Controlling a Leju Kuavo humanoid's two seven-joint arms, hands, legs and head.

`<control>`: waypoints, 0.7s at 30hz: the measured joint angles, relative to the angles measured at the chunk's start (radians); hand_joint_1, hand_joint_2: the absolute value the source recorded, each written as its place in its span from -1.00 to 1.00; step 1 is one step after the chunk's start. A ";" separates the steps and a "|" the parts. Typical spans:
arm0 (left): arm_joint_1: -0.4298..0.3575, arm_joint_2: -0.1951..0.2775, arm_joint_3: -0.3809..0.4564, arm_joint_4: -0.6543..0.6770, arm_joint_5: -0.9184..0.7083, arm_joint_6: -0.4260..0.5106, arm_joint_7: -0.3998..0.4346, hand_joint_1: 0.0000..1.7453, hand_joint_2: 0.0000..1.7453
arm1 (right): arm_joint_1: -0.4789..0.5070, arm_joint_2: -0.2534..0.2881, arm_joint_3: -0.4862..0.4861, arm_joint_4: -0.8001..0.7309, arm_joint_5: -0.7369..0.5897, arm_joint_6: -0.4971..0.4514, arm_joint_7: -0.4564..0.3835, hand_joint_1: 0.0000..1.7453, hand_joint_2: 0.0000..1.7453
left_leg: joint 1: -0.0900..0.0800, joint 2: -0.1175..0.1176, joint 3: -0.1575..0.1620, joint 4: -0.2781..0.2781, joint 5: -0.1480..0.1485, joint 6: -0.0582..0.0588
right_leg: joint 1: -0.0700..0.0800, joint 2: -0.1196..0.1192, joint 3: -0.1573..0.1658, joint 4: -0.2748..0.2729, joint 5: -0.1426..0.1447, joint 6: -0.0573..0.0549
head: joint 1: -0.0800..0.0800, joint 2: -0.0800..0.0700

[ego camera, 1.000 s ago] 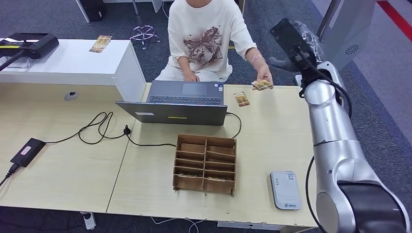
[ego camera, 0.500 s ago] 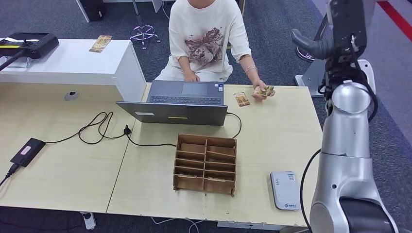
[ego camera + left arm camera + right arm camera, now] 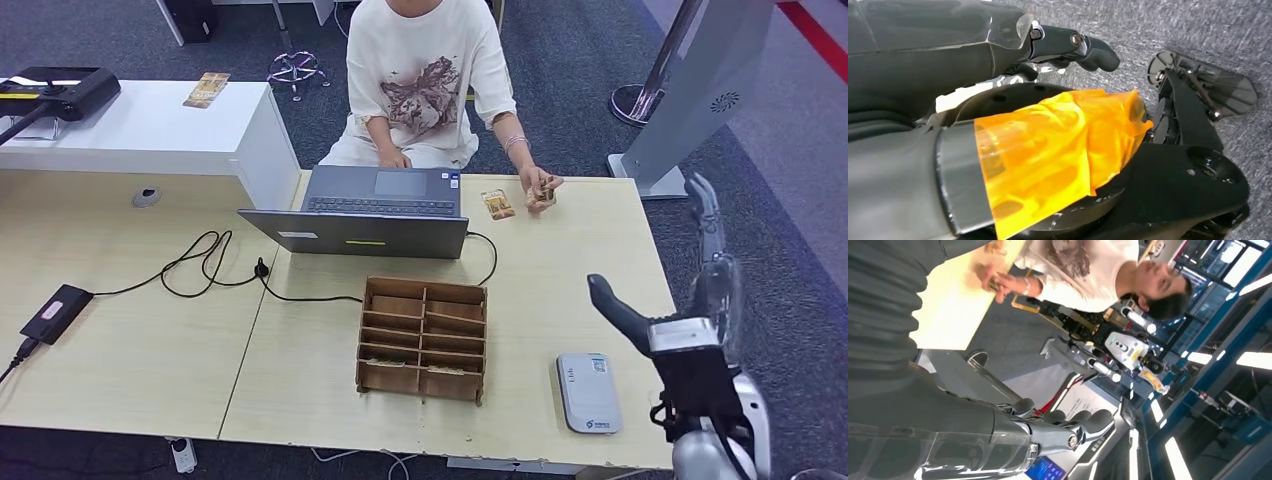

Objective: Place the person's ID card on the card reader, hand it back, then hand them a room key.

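Observation:
The person sits behind the far edge of the desk and holds a small patterned card (image 3: 543,190) just above the tabletop. A second patterned card (image 3: 497,204) lies flat beside it, next to the laptop. The white card reader (image 3: 588,392) lies near the front right corner of the desk. My right hand (image 3: 697,300) hovers high off the desk's right edge, fingers spread and nothing in it; its fingers (image 3: 1073,427) hold nothing in the right wrist view either. My left hand (image 3: 998,45) hangs above grey carpet with fingers extended, holding nothing.
A wooden compartment organizer (image 3: 423,338) stands mid-desk, in front of an open laptop (image 3: 370,210). Cables and a black power brick (image 3: 57,312) lie on the left. A white cabinet (image 3: 150,130) holds another card (image 3: 207,90). A grey stand (image 3: 690,100) rises at the back right.
My right arm swung from near the person's card to the desk's right front edge, its hand holding nothing. The person still holds the card just above the tabletop.

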 joint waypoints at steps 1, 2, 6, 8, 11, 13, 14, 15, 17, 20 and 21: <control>0.000 -0.003 0.003 0.000 0.004 0.003 0.000 -1.00 -1.00 | 0.042 0.000 0.020 -0.025 0.012 -0.008 0.001 -1.00 -1.00 | 0.000 0.000 0.000 0.000 0.000 0.000 | 0.000 0.000 0.000 0.000 0.000 0.000 | 0.000 0.000; -0.001 -0.006 0.006 0.000 0.008 0.005 0.000 -1.00 -1.00 | 0.080 0.001 0.037 -0.044 0.023 -0.013 0.005 -1.00 -1.00 | 0.000 0.000 0.000 0.000 0.000 0.000 | 0.000 0.000 0.000 0.000 0.000 0.000 | 0.000 0.000; -0.001 -0.016 0.014 0.000 0.022 0.015 0.000 -1.00 -1.00 | 0.190 0.004 0.107 -0.089 0.116 -0.039 0.031 -1.00 -1.00 | 0.000 0.001 0.001 0.000 0.000 0.000 | 0.000 0.001 0.000 0.000 0.000 0.000 | 0.000 0.000; -0.001 -0.020 0.016 -0.001 0.024 0.017 -0.001 -1.00 -1.00 | 0.227 0.005 0.146 -0.095 0.194 -0.064 0.058 -1.00 -0.50 | 0.000 0.001 0.001 0.000 0.000 0.000 | 0.000 0.001 0.001 0.000 0.000 0.000 | 0.000 0.000; -0.001 -0.023 0.016 -0.001 0.026 0.019 -0.001 -1.00 -1.00 | 0.266 0.005 0.219 -0.095 0.319 -0.113 0.110 -1.00 1.00 | 0.000 0.001 0.001 0.000 0.000 0.000 | 0.000 0.001 0.001 0.000 0.000 0.000 | 0.000 0.000; -0.001 -0.024 0.016 -0.002 0.025 0.020 -0.001 -1.00 -1.00 | 0.283 0.005 0.264 -0.092 0.410 -0.152 0.154 -1.00 1.00 | 0.000 0.001 0.001 0.000 0.000 0.000 | 0.000 0.001 0.001 0.000 0.000 0.000 | 0.000 0.000; -0.001 -0.024 0.016 -0.002 0.024 0.022 0.000 -1.00 -1.00 | 0.289 0.005 0.286 -0.089 0.459 -0.169 0.180 -1.00 1.00 | 0.000 0.001 0.001 0.000 0.000 0.000 | 0.000 0.001 0.001 0.000 0.000 0.000 | 0.000 0.000; -0.001 -0.024 0.016 -0.002 0.022 0.023 0.000 -1.00 -1.00 | 0.293 0.005 0.309 -0.085 0.516 -0.190 0.208 -1.00 1.00 | 0.000 0.001 0.001 0.000 0.000 0.000 | 0.000 0.001 0.001 0.000 0.000 -0.001 | 0.000 0.000; -0.001 -0.025 0.016 -0.002 0.015 0.024 0.000 -1.00 -1.00 | 0.295 0.005 0.355 -0.073 0.661 -0.246 0.266 -1.00 1.00 | 0.000 0.002 0.001 0.000 0.000 0.000 | 0.000 0.001 0.001 0.000 0.000 -0.001 | 0.000 0.000; -0.002 -0.025 0.012 -0.002 -0.002 0.025 0.003 -1.00 -1.00 | 0.289 0.003 0.415 -0.039 0.927 -0.347 0.371 -1.00 1.00 | 0.000 0.002 0.001 0.000 0.000 0.000 | 0.000 0.001 0.001 0.001 0.000 -0.001 | 0.000 0.000; -0.002 -0.025 0.010 -0.002 -0.008 0.025 0.005 -1.00 -1.00 | 0.282 -0.003 0.431 -0.023 0.978 -0.366 0.413 -1.00 1.00 | 0.000 0.002 0.001 0.000 0.000 0.000 | 0.000 0.001 0.001 0.001 0.000 -0.001 | 0.000 0.000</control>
